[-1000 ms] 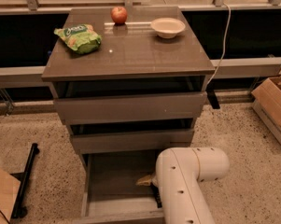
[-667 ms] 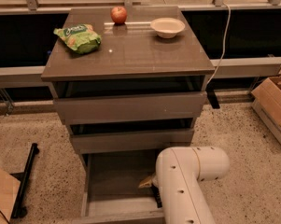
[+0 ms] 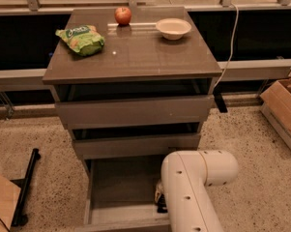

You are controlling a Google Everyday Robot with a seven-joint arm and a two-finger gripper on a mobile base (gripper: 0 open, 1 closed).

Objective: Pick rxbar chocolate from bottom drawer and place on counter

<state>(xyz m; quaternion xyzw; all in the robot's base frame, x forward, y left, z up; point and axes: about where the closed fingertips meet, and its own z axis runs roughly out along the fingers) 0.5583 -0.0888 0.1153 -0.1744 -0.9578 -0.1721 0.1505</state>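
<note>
Since a second ago the claw point(image 3: 160, 200) has closed most of the way in the bottom drawer point(image 3: 117, 183), hardly moving from its spot under the white arm point(image 3: 196, 185); nothing else has changed place. The arm covers most of the claw, so it cannot be told if it is holding something. The rxbar chocolate is not clearly seen; probably it lies on the drawer floor at the claw's tip, hidden there.

The step in hand seems to be the grasp itself. A flat bar needs a low approach, almost on the floor, and a closing across its narrow side. After that the lift should first come toward the front, because the middle drawer point(image 3: 135, 147) and the top drawer point(image 3: 135, 111) hang over the back of the tray. On the tabletop point(image 3: 145, 57) the free middle, between the green chip bag point(image 3: 82, 39) and the bowl point(image 3: 173, 28), looks the safest spot, well apart from the apple point(image 3: 123, 15).
</note>
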